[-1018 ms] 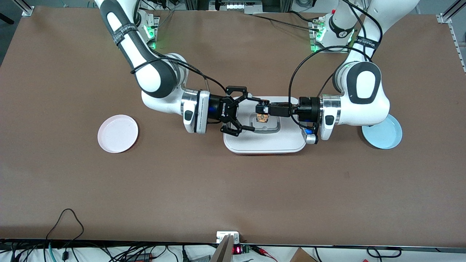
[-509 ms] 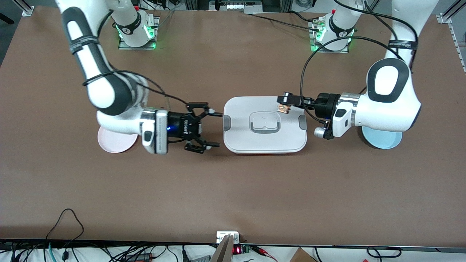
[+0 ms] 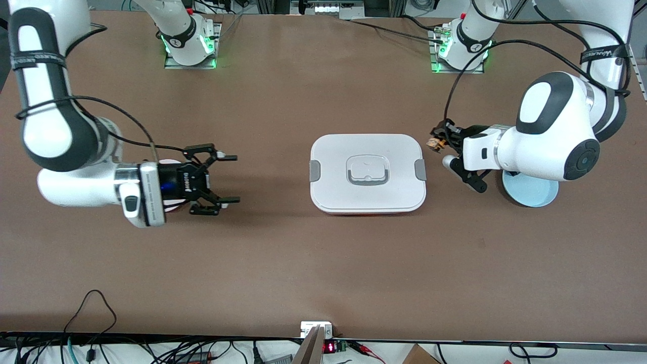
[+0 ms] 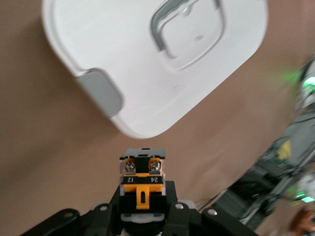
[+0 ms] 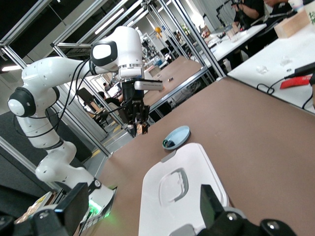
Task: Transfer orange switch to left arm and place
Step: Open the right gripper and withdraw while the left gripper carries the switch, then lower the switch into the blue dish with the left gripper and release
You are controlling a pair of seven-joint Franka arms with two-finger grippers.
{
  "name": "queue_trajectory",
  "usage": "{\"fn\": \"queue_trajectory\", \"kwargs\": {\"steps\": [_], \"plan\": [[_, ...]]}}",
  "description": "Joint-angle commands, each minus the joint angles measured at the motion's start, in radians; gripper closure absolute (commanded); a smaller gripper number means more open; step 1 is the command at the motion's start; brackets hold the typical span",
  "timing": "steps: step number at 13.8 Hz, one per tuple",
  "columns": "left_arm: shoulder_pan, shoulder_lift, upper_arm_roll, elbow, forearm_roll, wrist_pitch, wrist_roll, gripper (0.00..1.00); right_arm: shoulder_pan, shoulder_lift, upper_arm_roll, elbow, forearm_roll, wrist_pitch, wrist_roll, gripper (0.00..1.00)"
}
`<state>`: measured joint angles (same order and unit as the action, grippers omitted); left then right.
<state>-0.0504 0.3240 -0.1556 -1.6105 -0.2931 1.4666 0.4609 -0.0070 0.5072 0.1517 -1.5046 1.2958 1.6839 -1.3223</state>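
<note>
The orange switch [image 3: 434, 144] is a small black and orange part, pinched in my shut left gripper [image 3: 437, 142] in the air off the box's end toward the left arm's end of the table. In the left wrist view the switch [image 4: 142, 172] sticks out between the fingers of the left gripper [image 4: 143, 199], screw terminals up. The white box [image 3: 367, 194] with grey clips sits mid-table. My right gripper [image 3: 224, 179] stands open and holds nothing, off the box's other end; its fingers [image 5: 212, 200] frame the box [image 5: 162, 209].
A pale blue plate [image 3: 530, 194] lies under the left arm's wrist, with a small dark item in it in the right wrist view [image 5: 170, 143]. A pink plate [image 3: 171, 162] is mostly hidden beneath the right gripper. Both arm bases stand along the table's edge farthest from the front camera.
Both grippers drew apart from over the box's lid. The left one carried the switch toward the blue plate; the right one withdrew open to over the pink plate.
</note>
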Motion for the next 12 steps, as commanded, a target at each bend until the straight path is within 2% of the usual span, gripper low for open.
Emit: {"fn": "queue_trajectory", "kwargs": {"steps": [1, 2, 5, 6, 8, 12], "plan": [[0.003, -0.025, -0.002, 0.006, 0.193, -0.014, 0.187, 0.85, -0.034, -0.05, 0.014, 0.014, -0.094, -0.027, 0.104, 0.0], [0.004, -0.025, -0.002, 0.004, 0.257, -0.009, 0.246, 0.85, -0.044, -0.071, 0.014, 0.014, -0.136, -0.039, 0.144, 0.0], [0.001, -0.022, -0.013, -0.031, 0.547, 0.052, 0.466, 0.84, -0.036, -0.205, 0.002, -0.025, -0.277, 0.006, 0.357, 0.0], [0.007, -0.025, -0.012, -0.061, 0.575, 0.102, 0.539, 0.84, -0.036, -0.248, 0.002, -0.038, -0.329, 0.016, 0.436, 0.0], [0.096, -0.025, -0.01, -0.133, 0.583, 0.222, 0.672, 0.85, -0.037, -0.312, 0.002, -0.06, -0.439, 0.023, 0.54, 0.0], [0.263, -0.02, -0.01, -0.349, 0.585, 0.574, 0.918, 0.86, -0.044, -0.386, -0.001, -0.068, -0.662, 0.016, 0.739, 0.0]]}}
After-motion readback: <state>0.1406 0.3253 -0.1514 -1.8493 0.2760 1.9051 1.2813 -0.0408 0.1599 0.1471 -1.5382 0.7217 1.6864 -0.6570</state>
